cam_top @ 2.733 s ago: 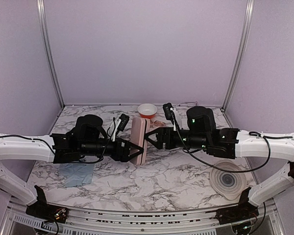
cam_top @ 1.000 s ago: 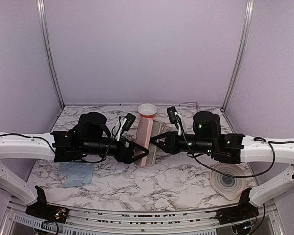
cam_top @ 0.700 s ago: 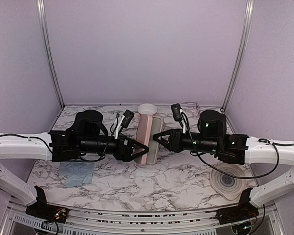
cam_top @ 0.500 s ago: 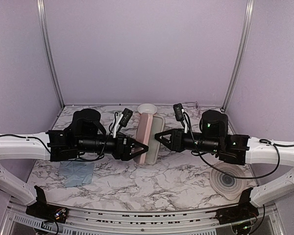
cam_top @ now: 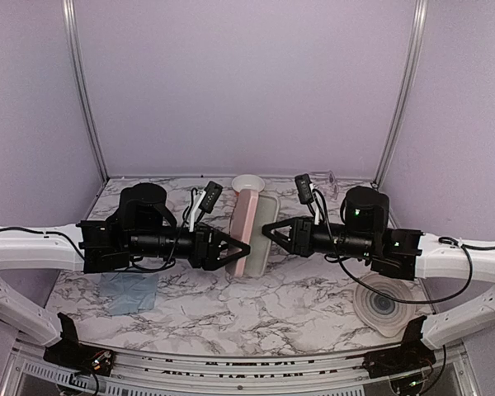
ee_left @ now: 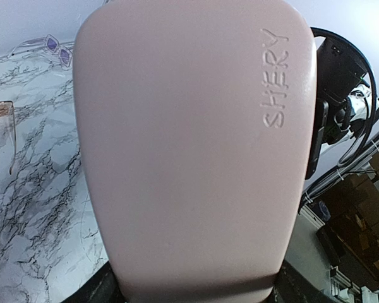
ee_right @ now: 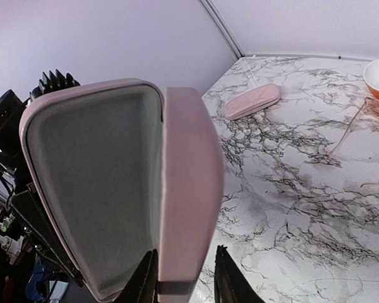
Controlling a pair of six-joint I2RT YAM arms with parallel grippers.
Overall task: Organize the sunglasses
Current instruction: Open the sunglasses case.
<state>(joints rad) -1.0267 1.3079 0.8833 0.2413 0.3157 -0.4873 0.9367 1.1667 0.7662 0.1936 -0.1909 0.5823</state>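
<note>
Two grippers on one open pink case (cam_top: 246, 216) – left gripper (cam_top: 241, 247) clamped on its shell, right gripper (ee_right: 183, 278) part open around the lid edge. Pale sunglasses (ee_left: 54, 47) and orange-tinted sunglasses (ee_left: 0, 117) lie apart on the marble.

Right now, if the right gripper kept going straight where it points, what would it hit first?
The open pink oblong case: one half already sits between the fingers of the right gripper. Behind it, roughly in line, is the left gripper, though depth is unclear.
</note>
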